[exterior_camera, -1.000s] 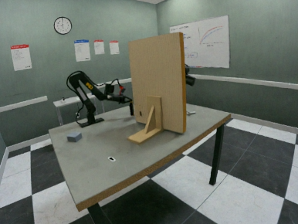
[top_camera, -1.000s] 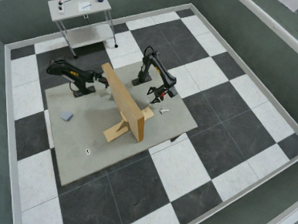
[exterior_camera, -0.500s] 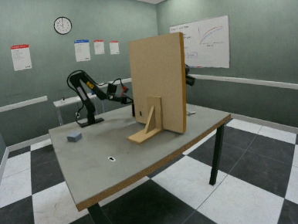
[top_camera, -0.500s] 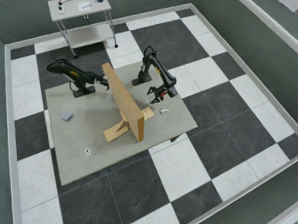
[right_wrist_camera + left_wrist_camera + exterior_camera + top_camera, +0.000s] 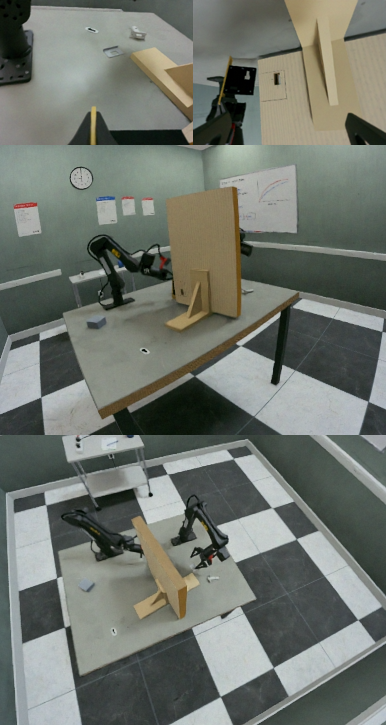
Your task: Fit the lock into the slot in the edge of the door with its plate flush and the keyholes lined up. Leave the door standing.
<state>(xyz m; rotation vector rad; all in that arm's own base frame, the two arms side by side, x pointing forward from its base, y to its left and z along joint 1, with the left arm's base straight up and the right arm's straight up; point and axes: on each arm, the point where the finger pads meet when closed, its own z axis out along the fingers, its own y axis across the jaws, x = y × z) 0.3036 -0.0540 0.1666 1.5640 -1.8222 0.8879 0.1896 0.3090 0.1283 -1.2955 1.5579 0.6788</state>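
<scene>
The tan door (image 5: 160,560) (image 5: 202,235) (image 5: 277,120) (image 5: 157,66) stands upright in its wooden foot (image 5: 145,607) (image 5: 187,321). Its face has a square pencilled outline around a rectangular keyhole (image 5: 277,79); the edge slot is hidden. My right gripper (image 5: 169,277) (image 5: 94,117) is shut on the lock's brass plate (image 5: 225,78) (image 5: 93,126). The black lock case (image 5: 241,80) (image 5: 146,136) points at the door's edge and lies just outside it; its keyhole shows. My left gripper (image 5: 196,560) (image 5: 288,118) is open and empty on the door's other side, facing it.
A white keyhole plate (image 5: 113,631) (image 5: 144,350) and a blue-grey block (image 5: 86,585) (image 5: 96,321) lie on the near side. Beyond the door lie another keyhole plate (image 5: 92,30), a bent grey plate (image 5: 110,54) and a metal cylinder part (image 5: 213,579) (image 5: 138,34).
</scene>
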